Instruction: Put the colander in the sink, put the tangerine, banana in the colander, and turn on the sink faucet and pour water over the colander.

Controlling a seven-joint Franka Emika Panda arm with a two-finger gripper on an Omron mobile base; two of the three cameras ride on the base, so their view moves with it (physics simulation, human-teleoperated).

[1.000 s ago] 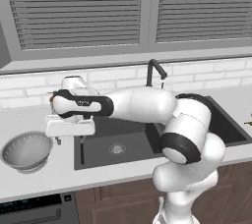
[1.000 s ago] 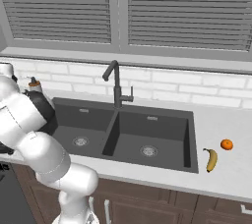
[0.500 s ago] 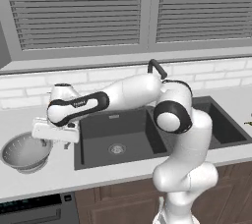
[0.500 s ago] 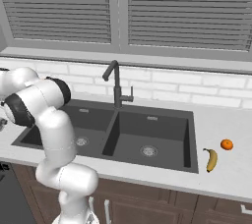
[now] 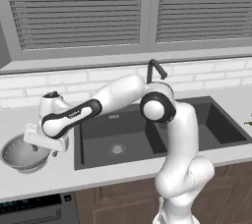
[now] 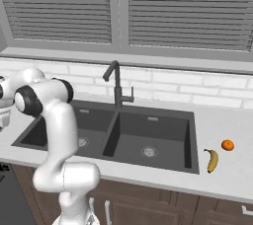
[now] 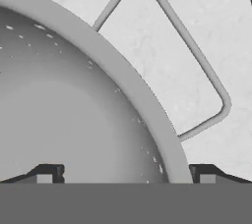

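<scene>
The colander (image 5: 18,152), a round silver-grey bowl full of small holes, sits on the counter left of the sink (image 5: 147,130). My gripper (image 5: 49,150) hangs low over its right rim and is open. In the hand view the colander (image 7: 74,95) is very close, and its rim runs between my gripper's (image 7: 125,174) spread fingertips (image 7: 47,173). Neither fingertip visibly touches it. The banana (image 6: 212,160) and the tangerine (image 6: 227,145) lie side by side on the counter right of the sink (image 6: 123,140). The sink faucet (image 6: 116,83) stands behind the divider.
My arm stretches across the left basin (image 5: 113,139). A white brick backsplash (image 5: 98,83) and a window sill close off the back. A dark appliance top (image 5: 29,208) sits below the counter's front edge at the left.
My arm has swung left from the sink's left edge and dropped down over the colander's right rim. The jaws have stayed open. The colander and fruit have not moved.
</scene>
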